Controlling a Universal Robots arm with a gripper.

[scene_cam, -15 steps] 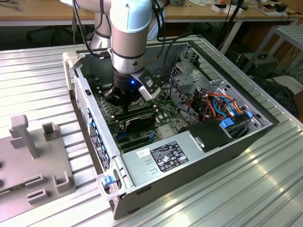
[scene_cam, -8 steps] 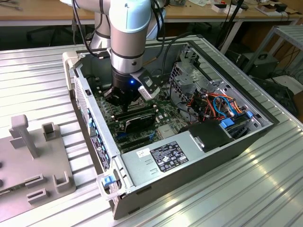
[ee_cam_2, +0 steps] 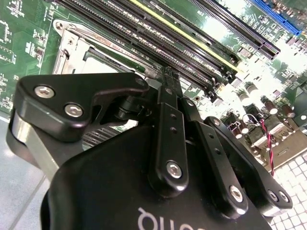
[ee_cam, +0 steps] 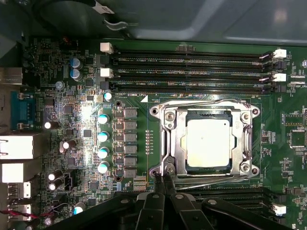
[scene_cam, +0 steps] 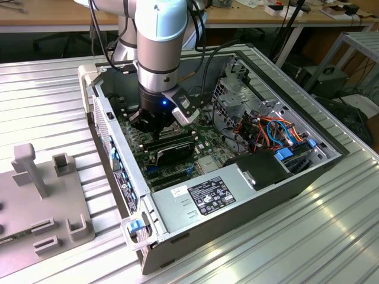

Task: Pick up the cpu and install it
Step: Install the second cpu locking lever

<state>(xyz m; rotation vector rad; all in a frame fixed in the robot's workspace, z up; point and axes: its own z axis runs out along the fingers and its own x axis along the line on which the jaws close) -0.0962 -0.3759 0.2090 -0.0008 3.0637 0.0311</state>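
So we're down inside the computer case point(scene_cam: 249, 195) with the claw point(ee_cam: 163, 184) hanging low over the motherboard point(ee_cam: 72, 143). In the first wrist view its two thin fingertips point(ee_cam: 159, 178) come together to a point, so we'd call the claw pinched closed with nothing between the tips. The second wrist view backs that up: the finger links meet in the middle and we can't see any chip held there.

The tips sit right at the near corner of the metal socket frame point(ee_cam: 165, 139), just beside one of its corner screws, touching or almost touching, we can't tell which.

The cpu point(ee_cam: 207, 143) is just past the tips, lying flat in the socket with its pale top facing up and the frame around it. It's square, so no long axis to worry about; it simply lies ahead of the claw and a bit off to one side of the fingertip line.

Further on, past the socket, run the long memory slots point(ee_cam: 192, 72), then the case wall. Looks seated to us.
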